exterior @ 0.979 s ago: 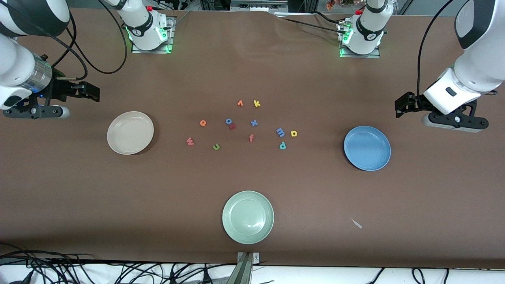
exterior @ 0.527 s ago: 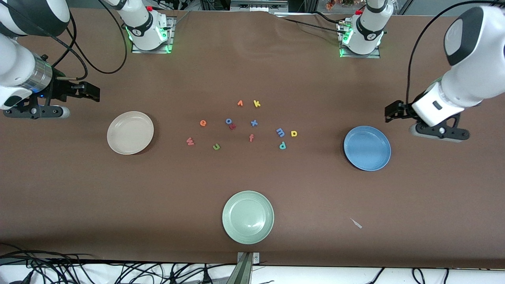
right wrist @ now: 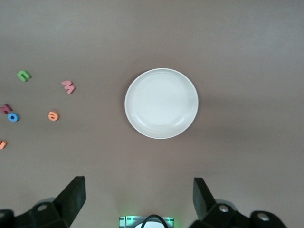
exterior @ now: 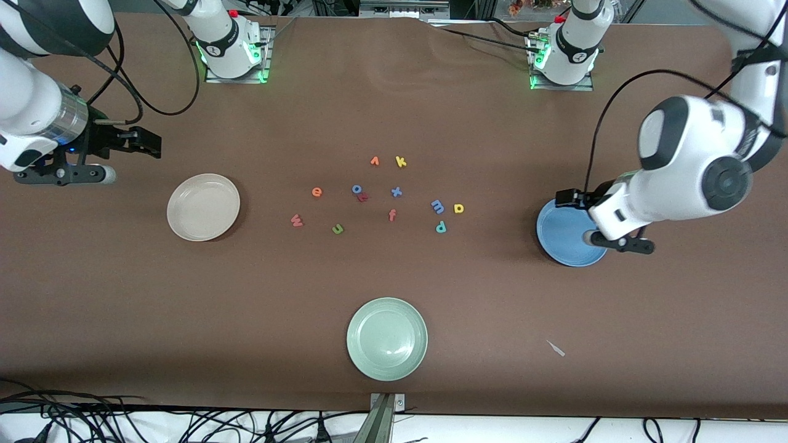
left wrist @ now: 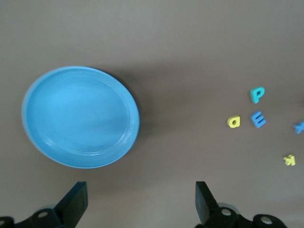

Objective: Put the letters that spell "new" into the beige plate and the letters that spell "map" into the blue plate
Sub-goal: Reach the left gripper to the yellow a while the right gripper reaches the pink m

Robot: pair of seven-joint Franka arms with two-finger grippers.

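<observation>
Front view shows all six wanted letters lying loose in the middle of the brown worktop point(exterior: 123, 295), and no plate has a letter in it. The beige plate point(exterior: 203, 207) sits toward the right arm's end, with the orange e point(exterior: 316, 192), the pinkish-red w point(exterior: 297, 220) and the green n point(exterior: 337, 229) close by. The blue plate point(exterior: 569, 237) sits toward the left arm's end, with the light blue m point(exterior: 438, 206), the yellow a point(exterior: 458, 208) and the teal p point(exterior: 441, 226) bunched near each other. The left pincer point(left wrist: 137, 204) hangs over the blue plate, wide open and holding nothing. The right pincer point(right wrist: 137, 202) waits in the air near the beige plate, also wide open and holding nothing. I think the first job is a pick of one "map" letter. The p lies a little apart from the m and a, so it looks easiest. Come straight down, pinch only that letter, and do not bump its neighbours.
</observation>
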